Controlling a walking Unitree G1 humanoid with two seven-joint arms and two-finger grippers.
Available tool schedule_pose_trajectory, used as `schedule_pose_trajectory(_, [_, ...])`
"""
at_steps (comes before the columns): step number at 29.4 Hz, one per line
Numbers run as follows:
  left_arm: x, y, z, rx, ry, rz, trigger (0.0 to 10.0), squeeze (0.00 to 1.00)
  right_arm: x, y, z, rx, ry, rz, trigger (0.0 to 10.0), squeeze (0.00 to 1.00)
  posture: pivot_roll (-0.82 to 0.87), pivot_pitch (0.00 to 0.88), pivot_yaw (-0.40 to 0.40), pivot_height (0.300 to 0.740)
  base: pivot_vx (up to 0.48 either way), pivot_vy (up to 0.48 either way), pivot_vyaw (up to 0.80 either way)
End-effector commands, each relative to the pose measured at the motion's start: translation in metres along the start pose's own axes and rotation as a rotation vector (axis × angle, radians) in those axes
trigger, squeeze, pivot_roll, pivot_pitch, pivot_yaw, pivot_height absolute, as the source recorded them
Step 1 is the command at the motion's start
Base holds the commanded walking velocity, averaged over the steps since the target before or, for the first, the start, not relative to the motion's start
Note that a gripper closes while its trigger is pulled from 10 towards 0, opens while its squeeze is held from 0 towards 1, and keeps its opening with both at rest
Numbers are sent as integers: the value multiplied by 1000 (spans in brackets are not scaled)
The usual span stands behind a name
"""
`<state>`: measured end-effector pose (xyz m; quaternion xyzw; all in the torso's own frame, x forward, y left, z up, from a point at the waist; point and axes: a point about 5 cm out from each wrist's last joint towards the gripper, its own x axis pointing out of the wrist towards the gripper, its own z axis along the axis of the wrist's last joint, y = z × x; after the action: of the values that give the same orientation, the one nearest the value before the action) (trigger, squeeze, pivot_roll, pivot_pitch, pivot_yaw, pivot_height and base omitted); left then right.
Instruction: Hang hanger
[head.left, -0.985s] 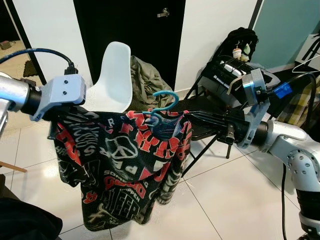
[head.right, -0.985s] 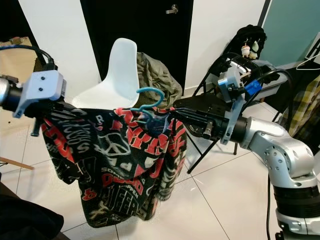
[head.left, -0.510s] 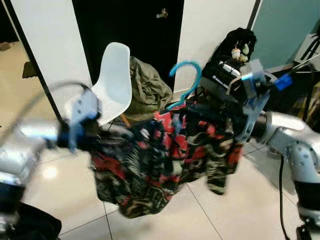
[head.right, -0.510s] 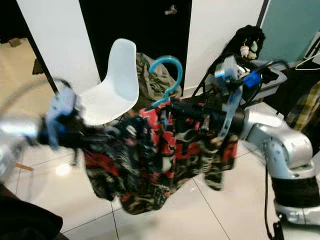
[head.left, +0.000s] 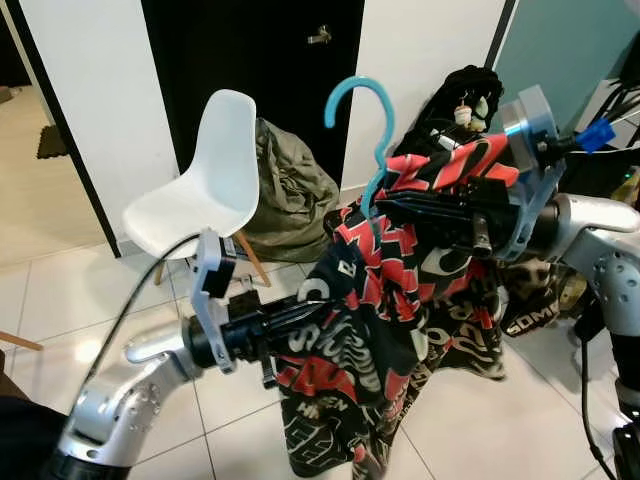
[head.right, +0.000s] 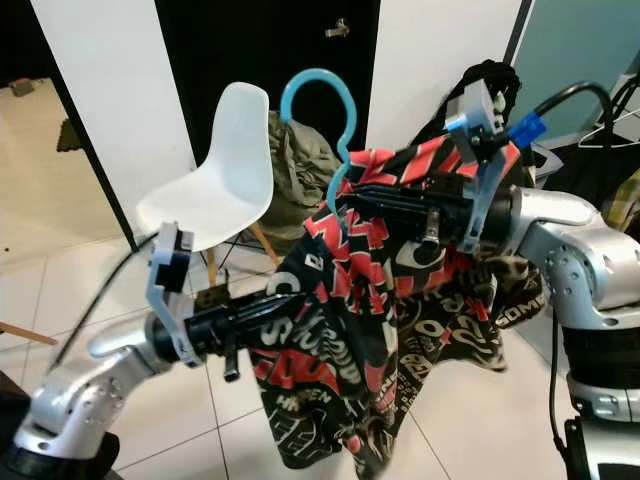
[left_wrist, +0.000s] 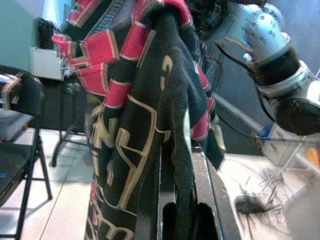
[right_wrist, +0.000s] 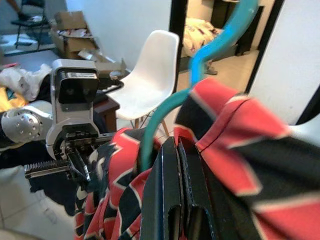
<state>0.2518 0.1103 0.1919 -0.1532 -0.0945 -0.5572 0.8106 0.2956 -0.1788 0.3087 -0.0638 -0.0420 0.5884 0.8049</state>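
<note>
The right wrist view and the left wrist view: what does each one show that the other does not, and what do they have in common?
The right wrist view shows the blue hanger rising past the right gripper, the white chair and the left gripper. The left wrist view shows a black folding chair and the silver right arm. Both share the red and black shirt, which each view's own gripper is shut on.

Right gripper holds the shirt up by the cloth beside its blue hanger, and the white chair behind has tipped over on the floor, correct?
Not quite: the white chair stands upright, as the left eye view shows. The right gripper does hold the shirt by the cloth beside its blue hanger.
</note>
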Motion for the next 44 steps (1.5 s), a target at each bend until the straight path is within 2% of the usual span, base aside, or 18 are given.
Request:
schedule_pose_trajectory(1, [6, -7, 19, 55, -113, -38, 10000, 0, 2, 0, -3, 6, 30, 10, 0, 0, -74, 0, -74, 740, 0, 0, 0])
schedule_pose_trajectory(2, [10, -10, 16, 29, -182, -1, 10000, 0, 0, -1, 0, -3, 34, 16, 0, 0, -78, 0, -89, 740, 0, 0, 0])
schedule_pose_trajectory(3, [10, -10, 16, 29, -182, -1, 10000, 0, 0, -1, 0, -3, 34, 16, 0, 0, -78, 0, -89, 740, 0, 0, 0])
schedule_pose_trajectory(4, [16, -10, 17, 12, -257, 36, 10000, 0, 0, -2, 2, -14, 39, 24, 0, 0, -78, 0, -94, 740, 0, 0, 0])
schedule_pose_trajectory(6, [16, -10, 17, 12, -257, 36, 10000, 0, 0, -2, 2, -14, 39, 24, 0, 0, -78, 0, -94, 740, 0, 0, 0])
schedule_pose_trajectory(8, [25, -7, 24, -11, -357, 70, 10000, 0, -1, -3, 7, -29, 11, 22, 0, 0, -81, 2, -95, 740, 0, 0, 0])
schedule_pose_trajectory(12, [30, -7, 27, -23, -403, 76, 10000, 0, -4, -5, 14, -41, -50, 8, 0, 0, -91, 5, -96, 740, 0, 0, 0])
schedule_pose_trajectory(18, [39, -8, 25, 3, -394, 81, 10000, 0, -7, -11, 25, -54, -130, -34, 0, 0, -94, 4, -96, 740, 0, 0, 0])
schedule_pose_trajectory(19, [44, -7, 26, 27, -387, 82, 10000, 0, -8, -14, 28, -60, -156, -54, 2157, 0, -95, 2, -97, 740, 0, 0, 0])
schedule_pose_trajectory(20, [49, -6, 27, 47, -385, 84, 10000, 0, -8, -16, 29, -62, -170, -64, 10000, 0, -95, 1, -96, 740, 0, 0, 0])
schedule_pose_trajectory(23, [51, -6, 28, 64, -384, 85, 10000, 0, -8, -16, 28, -57, -177, -65, 10000, 0, -94, 1, -96, 740, 0, 0, 0])
schedule_pose_trajectory(24, [53, -5, 30, 73, -387, 87, 10000, 0, -7, -16, 27, -51, -178, -69, 10000, 984, -98, 1, -93, 740, 0, 0, 0])
schedule_pose_trajectory(29, [54, -4, 31, 89, -388, 92, 10000, 0, -11, -6, 29, -50, -193, 1, 10000, 1000, -99, 1, -93, 740, 0, 0, 0])
schedule_pose_trajectory(33, [54, -2, 31, 103, -388, 99, 10000, 0, -17, 15, 33, -50, -183, 173, 10000, 1000, -104, 0, -97, 740, 0, 0, 0])
schedule_pose_trajectory(39, [51, 0, 33, 118, -386, 104, 10000, 0, -22, 24, 42, -48, -207, 251, 10000, 1000, -103, 0, -99, 740, 0, 0, 0])
schedule_pose_trajectory(42, [42, 4, 30, 156, -327, 93, 10000, 0, -48, 27, 87, -97, -386, 286, 10000, 1000, -104, 0, -101, 740, 0, 0, 0])
schedule_pose_trajectory(43, [42, 4, 30, 156, -327, 93, 10000, 0, -48, 27, 87, -97, -386, 286, 10000, 1000, -104, 0, -101, 740, 0, 0, 0])
schedule_pose_trajectory(44, [36, 5, 28, 170, -287, 77, 10000, 0, -58, 26, 104, -140, -435, 273, 10000, 1000, -104, 0, -101, 740, 0, 0, 0])
